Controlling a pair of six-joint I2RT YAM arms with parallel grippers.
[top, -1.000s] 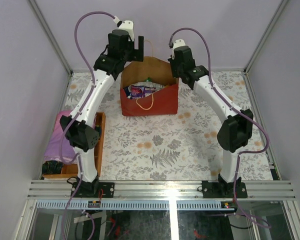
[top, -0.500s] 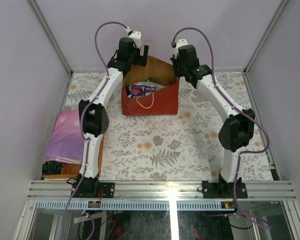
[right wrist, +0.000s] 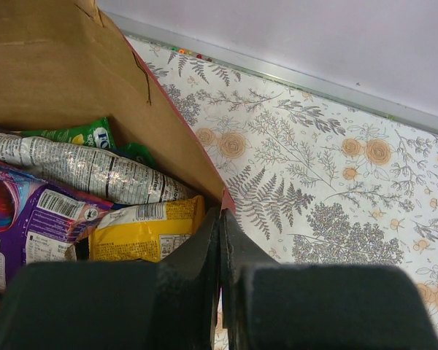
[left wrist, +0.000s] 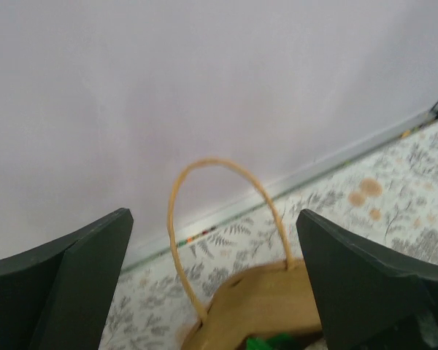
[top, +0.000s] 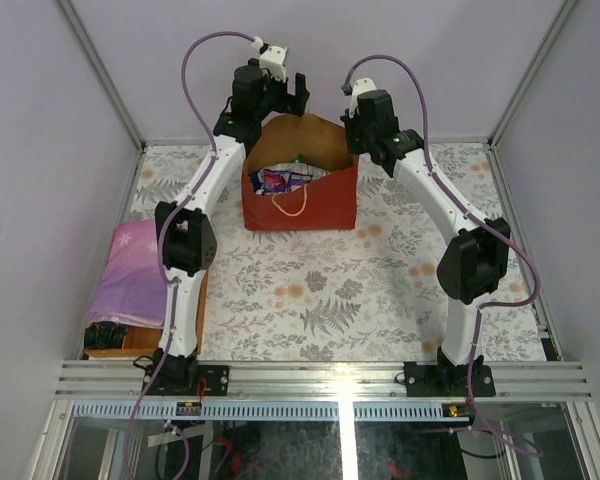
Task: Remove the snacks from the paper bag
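Note:
The paper bag [top: 315,207] stands open at the back of the table, red outside and brown inside [right wrist: 51,65]. The snacks [top: 280,182] lie inside it: a purple packet [right wrist: 18,215], a yellow one [right wrist: 142,235], a silvery one [right wrist: 87,171] and a green one [right wrist: 84,135]. My right gripper [right wrist: 220,219] is shut on the bag's right rim [top: 352,150]. My left gripper [top: 288,95] is open and empty, at the bag's rear cord handle [left wrist: 212,160], with the bag's back wall [left wrist: 266,295] below.
A flat pink-purple item with stars [top: 130,270] lies over a wooden tray [top: 130,343] at the left edge. The enclosure's back wall is close behind the bag. A second cord handle [top: 290,205] hangs on the bag's front.
My left arm shifted at the back of the bag, and its gripper came down a little to the rear handle. The right gripper stayed on the bag's rim.

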